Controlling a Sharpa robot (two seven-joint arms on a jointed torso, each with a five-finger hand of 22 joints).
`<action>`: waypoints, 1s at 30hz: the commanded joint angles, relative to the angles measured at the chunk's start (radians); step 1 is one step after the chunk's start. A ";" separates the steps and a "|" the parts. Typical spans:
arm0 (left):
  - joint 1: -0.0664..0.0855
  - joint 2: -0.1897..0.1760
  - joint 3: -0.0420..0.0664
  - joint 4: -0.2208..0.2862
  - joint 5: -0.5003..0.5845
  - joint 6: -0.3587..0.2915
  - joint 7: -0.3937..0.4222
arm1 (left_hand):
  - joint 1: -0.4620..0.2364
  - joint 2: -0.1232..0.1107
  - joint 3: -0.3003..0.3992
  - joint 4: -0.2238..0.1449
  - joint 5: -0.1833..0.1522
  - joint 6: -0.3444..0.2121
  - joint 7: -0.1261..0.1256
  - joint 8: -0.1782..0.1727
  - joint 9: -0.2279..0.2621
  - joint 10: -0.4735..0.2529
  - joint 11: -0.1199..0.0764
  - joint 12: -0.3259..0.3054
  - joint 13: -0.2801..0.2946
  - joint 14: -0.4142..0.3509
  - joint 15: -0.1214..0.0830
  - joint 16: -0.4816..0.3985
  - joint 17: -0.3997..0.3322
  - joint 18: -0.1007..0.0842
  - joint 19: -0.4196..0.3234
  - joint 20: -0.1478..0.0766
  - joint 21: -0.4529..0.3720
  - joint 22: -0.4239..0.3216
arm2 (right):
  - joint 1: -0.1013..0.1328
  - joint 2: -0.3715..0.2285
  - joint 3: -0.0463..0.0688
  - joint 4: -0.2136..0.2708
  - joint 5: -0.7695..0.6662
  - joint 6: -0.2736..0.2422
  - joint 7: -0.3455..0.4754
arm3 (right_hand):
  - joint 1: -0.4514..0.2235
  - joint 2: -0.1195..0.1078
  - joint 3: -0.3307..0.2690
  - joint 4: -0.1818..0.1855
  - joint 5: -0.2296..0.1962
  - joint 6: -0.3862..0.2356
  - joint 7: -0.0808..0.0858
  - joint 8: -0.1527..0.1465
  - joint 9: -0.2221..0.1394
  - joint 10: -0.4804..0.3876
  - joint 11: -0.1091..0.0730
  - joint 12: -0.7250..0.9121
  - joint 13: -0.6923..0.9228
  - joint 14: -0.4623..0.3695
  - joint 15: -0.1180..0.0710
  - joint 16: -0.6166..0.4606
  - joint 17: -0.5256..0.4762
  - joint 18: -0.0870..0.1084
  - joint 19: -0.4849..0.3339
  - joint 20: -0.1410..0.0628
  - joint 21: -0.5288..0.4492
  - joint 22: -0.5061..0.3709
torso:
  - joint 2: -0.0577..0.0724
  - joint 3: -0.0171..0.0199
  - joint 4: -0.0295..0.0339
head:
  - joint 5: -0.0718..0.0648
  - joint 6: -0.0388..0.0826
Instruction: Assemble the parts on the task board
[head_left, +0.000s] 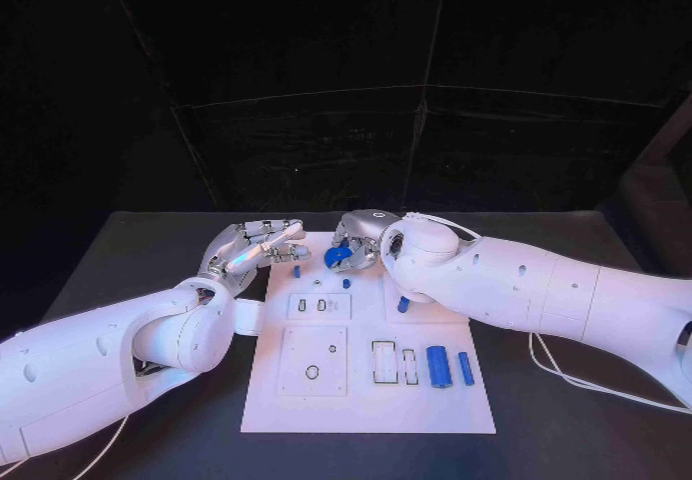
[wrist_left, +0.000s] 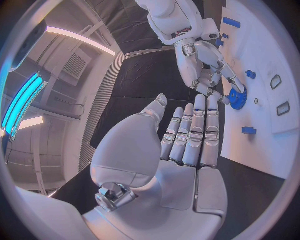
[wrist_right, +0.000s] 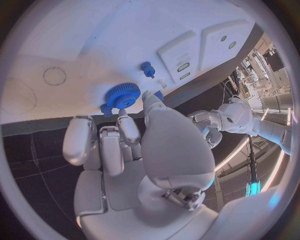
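Left hand (head_left: 260, 243) at board's (head_left: 368, 415) far-left corner, fingers straight, grasping nothing. Right hand (head_left: 358, 240) just beside it, pinching blue gear (head_left: 338, 257) over far edge. Pegs (head_left: 297, 270) near; cylinders (head_left: 438, 366) at right, on white board.

We're in a robotics lab, set up as a test cell. The black worktop (head_left: 159, 250) sits inside a booth of black curtains (head_left: 332, 130) hung on a frame. Centre stage is a white task board (head_left: 368, 400) with cut-out slots, a bench fixture rather than anything domestic. Cables (head_left: 577, 375) trail across the worktop. In the left wrist view, strip lights (wrist_left: 81, 40) and a ceiling vent (wrist_left: 74, 65) hang overhead, an industrial ceiling.
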 joint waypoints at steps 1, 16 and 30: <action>0.001 -0.001 0.001 0.002 -0.005 0.009 0.009 | 0.008 0.001 0.001 -0.006 -0.001 -0.002 0.002 -0.006 0.000 -0.001 0.004 -0.004 -0.001 0.001 0.004 -0.007 0.001 0.013 0.009 0.000 -0.005 -0.001 | 0.001 -0.004 0.000 0.001 0.011 0.029 0.009 | -0.011 0.001 -0.009 0.003 -0.005 0.005 0.002 -0.004 0.001 -0.004 0.005 -0.004 0.001 0.075 0.006 0.005 0.113 -0.018 0.000 0.009 0.006 0.002 | 0.000 0.0002 0.0004 | -0.001 0.001; 0.001 -0.007 0.001 -0.007 -0.005 0.011 0.014 | 0.008 0.002 0.001 -0.007 -0.001 -0.003 0.003 -0.007 0.000 -0.002 0.005 -0.005 -0.001 0.001 0.004 -0.008 0.002 0.013 0.010 0.000 -0.006 -0.002 | 0.002 -0.136 0.000 0.109 0.244 -0.313 0.264 | 0.065 0.037 0.007 -0.033 0.066 0.014 0.006 -0.016 0.002 -0.005 0.006 -0.003 0.007 0.072 0.007 0.000 0.102 -0.018 -0.001 0.011 0.007 0.002 | -0.001 0.0045 -0.0087 | 0.001 0.015; 0.001 -0.006 0.001 -0.016 -0.005 0.050 0.013 | 0.012 0.008 0.004 -0.011 -0.001 0.004 0.000 -0.007 0.001 0.008 0.002 -0.003 0.000 0.005 0.002 -0.013 0.007 0.014 0.016 -0.001 -0.008 -0.004 | 0.019 -0.393 0.002 0.163 0.474 -0.141 0.434 | 0.122 0.033 0.018 -0.089 0.085 0.040 0.002 -0.016 0.002 -0.003 0.002 -0.002 0.014 0.076 0.004 0.007 0.118 -0.019 0.001 0.007 0.010 0.008 | -0.002 0.0084 -0.0230 | -0.023 0.026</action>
